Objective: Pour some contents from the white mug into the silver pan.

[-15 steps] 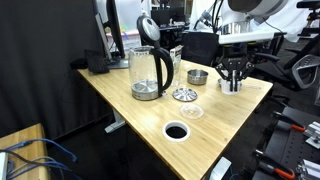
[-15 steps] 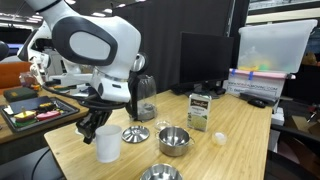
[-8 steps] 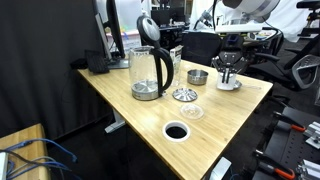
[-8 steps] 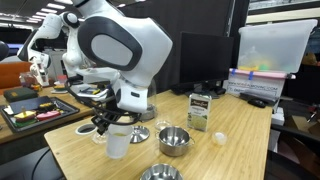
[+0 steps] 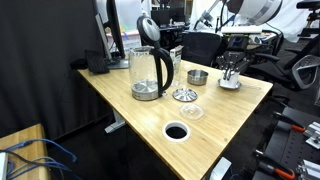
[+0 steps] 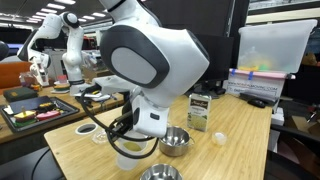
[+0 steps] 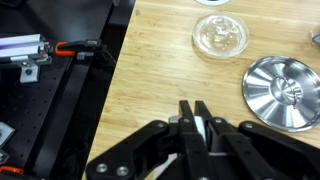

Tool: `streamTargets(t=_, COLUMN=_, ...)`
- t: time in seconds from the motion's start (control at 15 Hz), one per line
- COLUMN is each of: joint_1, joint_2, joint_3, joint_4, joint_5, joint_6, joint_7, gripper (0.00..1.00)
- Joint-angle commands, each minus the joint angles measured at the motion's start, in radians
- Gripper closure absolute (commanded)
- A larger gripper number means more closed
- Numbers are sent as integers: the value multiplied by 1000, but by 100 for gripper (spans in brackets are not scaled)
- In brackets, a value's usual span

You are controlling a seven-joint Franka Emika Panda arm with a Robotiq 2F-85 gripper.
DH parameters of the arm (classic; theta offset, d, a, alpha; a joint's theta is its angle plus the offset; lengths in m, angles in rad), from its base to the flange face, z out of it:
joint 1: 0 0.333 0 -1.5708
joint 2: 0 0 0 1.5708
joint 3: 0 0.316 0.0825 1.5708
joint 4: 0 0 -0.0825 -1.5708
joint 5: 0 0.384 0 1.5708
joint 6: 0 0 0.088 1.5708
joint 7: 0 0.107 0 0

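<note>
The white mug (image 5: 230, 83) stands near the table's far corner, low over the wood; it also shows in an exterior view (image 6: 131, 154). My gripper (image 5: 232, 72) comes down on it from above, and its fingers are shut on the mug's wall. In the wrist view the gripper (image 7: 196, 106) pinches a strip of the white mug (image 7: 201, 130). The silver pan (image 5: 192, 111) is a shallow shiny dish on the table, close to the mug. It also shows in an exterior view (image 6: 160, 174).
A ridged metal disc (image 5: 184, 95) lies between mug and kettle, also in the wrist view (image 7: 285, 92). A deeper metal tin (image 5: 197, 76) and a glass kettle (image 5: 148, 72) stand behind. A round cable hole (image 5: 176, 131) is in the tabletop. A box (image 6: 200, 110) stands further back.
The arm has swung round over the mug and the fingers have stayed shut on it. In an exterior view the mug has shifted a little sideways with the gripper.
</note>
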Motion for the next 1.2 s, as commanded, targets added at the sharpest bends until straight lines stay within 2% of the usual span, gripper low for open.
streamTargets(t=0.0, joint_1=-1, joint_2=2, joint_3=5, joint_4=4, joint_5=0, joint_6=-4, joint_7=1, gripper=91)
streamTargets(t=0.33, joint_1=0, joint_2=2, joint_3=5, joint_4=5, joint_5=0, joint_6=-5, joint_7=1, gripper=91)
streamTargets(t=0.4, joint_1=0, joint_2=2, joint_3=5, joint_4=5, joint_5=0, joint_6=-5, joint_7=1, gripper=98)
streamTargets(t=0.67, joint_1=-9, joint_2=23, joint_3=-1, joint_4=28, joint_5=19, joint_6=-30, joint_7=-4, gripper=98)
streamTargets(t=1.13, joint_1=-37, joint_2=70, joint_3=-19, joint_4=80, joint_5=79, joint_6=-160, joint_7=-68, gripper=98)
